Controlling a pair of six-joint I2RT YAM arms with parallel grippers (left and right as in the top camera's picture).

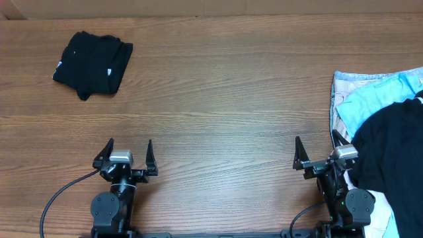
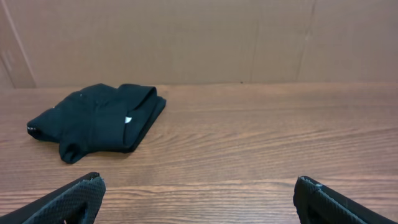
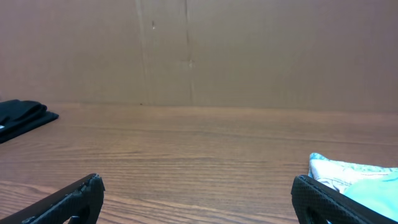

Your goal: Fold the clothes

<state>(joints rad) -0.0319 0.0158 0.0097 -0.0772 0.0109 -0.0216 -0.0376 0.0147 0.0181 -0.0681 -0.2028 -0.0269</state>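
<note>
The black T-shirt (image 1: 92, 64) is seen folded into a compact, slightly uneven bundle at the far left of the wooden counter (image 1: 225, 86). It lies flat and nothing is touching it. A small white label (image 2: 129, 120) is visible on its upper surface in the left wrist view, where the bundle (image 2: 93, 118) lies ahead and to the left. In the right wrist view only one edge of it (image 3: 22, 118) is seen, at the far left.

The left end effector (image 1: 129, 147) is held near the front edge of the counter, left of centre. Its fingers are spread wide and nothing is gripped between them. It is well apart from the T-shirt. The wide gap is confirmed in the left wrist view (image 2: 199, 182), with bare wood between the two fingertips.

The right end effector (image 1: 317, 149) is held near the front edge on the right. It is likewise spread wide and is holding nothing (image 3: 196, 182). Whether its right finger is in contact with a pile of clothing cannot be made out.

That pile lies at the right edge of the counter. In it a light-blue garment (image 1: 373, 102) is bunched over pale patterned cloth (image 1: 344, 82), and a rumpled black garment (image 1: 393, 152) is spread nearer the front.

A plain cardboard wall (image 2: 217, 37) is seen behind the counter.
</note>
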